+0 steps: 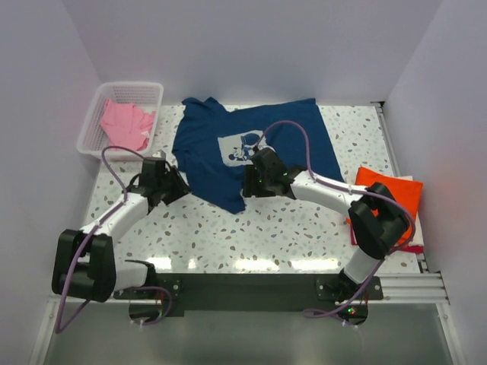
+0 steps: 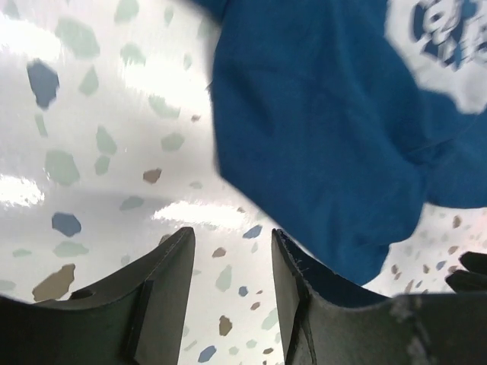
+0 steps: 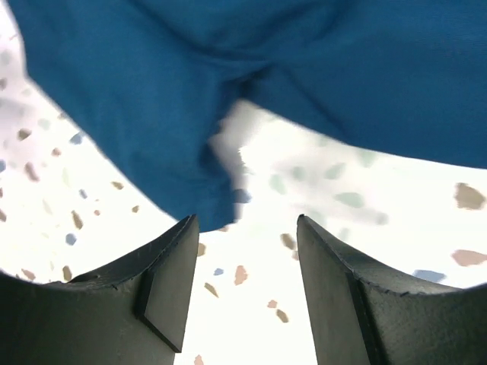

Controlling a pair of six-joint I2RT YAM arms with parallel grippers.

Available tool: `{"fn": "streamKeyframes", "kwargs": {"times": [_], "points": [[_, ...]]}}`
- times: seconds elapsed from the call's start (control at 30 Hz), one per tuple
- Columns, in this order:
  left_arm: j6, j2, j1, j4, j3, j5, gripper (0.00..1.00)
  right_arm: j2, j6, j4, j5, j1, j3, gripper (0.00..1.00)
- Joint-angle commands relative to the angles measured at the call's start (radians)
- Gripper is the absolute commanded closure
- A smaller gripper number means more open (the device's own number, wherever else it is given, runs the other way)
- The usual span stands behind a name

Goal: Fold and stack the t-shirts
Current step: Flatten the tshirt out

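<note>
A navy t-shirt (image 1: 304,144) with a pale chest print (image 1: 234,144) lies spread across the back middle of the table, one corner hanging toward the front. My left gripper (image 1: 183,188) is open and empty just off its left edge. In the left wrist view the navy cloth (image 2: 319,137) lies just beyond the open gripper (image 2: 232,243), with bare table between the jaws. My right gripper (image 1: 246,185) is open and empty over the shirt's front corner. In the right wrist view the cloth (image 3: 152,114) lies just ahead of the gripper (image 3: 247,228). A folded orange t-shirt (image 1: 392,190) lies at the right. A pink t-shirt (image 1: 125,125) sits in the basket.
A white lattice basket (image 1: 129,86) stands at the back left corner. White walls close in the table on the left, back and right. The speckled tabletop (image 1: 266,232) shows bare between the shirt and the arm bases.
</note>
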Motion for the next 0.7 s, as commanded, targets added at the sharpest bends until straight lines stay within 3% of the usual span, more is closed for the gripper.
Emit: {"fn": "streamKeyframes", "kwargs": {"times": [0.0, 0.37, 0.6, 0.67], "points": [[-0.042, 0.051, -0.027, 0.113, -0.022, 0.010, 0.50, 0.020, -0.026, 0.061, 0.047, 0.065, 0.008, 0.42], [-0.082, 0.273, -0.091, 0.138, 0.067, -0.072, 0.47, 0.218, -0.129, -0.021, 0.369, 0.308, 0.244, 0.42], [-0.076, 0.342, -0.094, 0.129, 0.136, -0.088, 0.59, 0.305, -0.168, -0.009, 0.406, 0.316, 0.255, 0.42], [-0.064, 0.353, -0.094, 0.124, 0.146, -0.085, 0.71, 0.316, -0.186, 0.004, 0.403, 0.316, 0.241, 0.44]]}}
